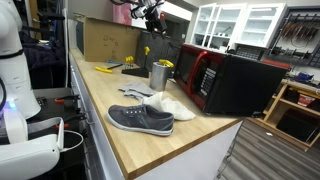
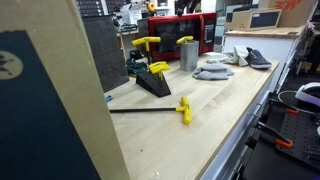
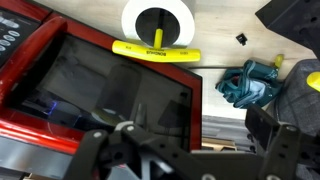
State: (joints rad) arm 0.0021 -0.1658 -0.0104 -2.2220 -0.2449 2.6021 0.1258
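Jaws spread wide and empty, the gripper [image 1: 150, 14] hangs high over the back of a wooden counter [image 1: 200, 140], well clear of everything on it. In the wrist view only the dark frame of the gripper [image 3: 150, 160] shows along the bottom edge, with nothing between the fingers.

Directly beneath it sits a red and black microwave [image 3: 90, 90], its dark glass door filling much of the wrist view. Just beside the microwave stands a metal cup [image 3: 158, 22], upright and seen from above as a pale ring. A yellow-handled tool [image 3: 155, 50] stands in the cup, its T-shaped handle above the rim. In both exterior views the metal cup [image 1: 159, 75] [image 2: 188, 55] rests on the counter close to the microwave [image 1: 225, 80] [image 2: 180, 30].

Near the cup in the wrist view lies a teal object [image 3: 250, 82], too crumpled to identify. Toward the front of the counter a grey shoe [image 1: 140, 120] lies on its sole, touching a white item [image 1: 172, 104] behind it. A cardboard box [image 1: 105, 40] stands at the far end. In an exterior view a second yellow-handled tool [image 2: 183, 108] lies flat on the bare wood, well apart from the cup.
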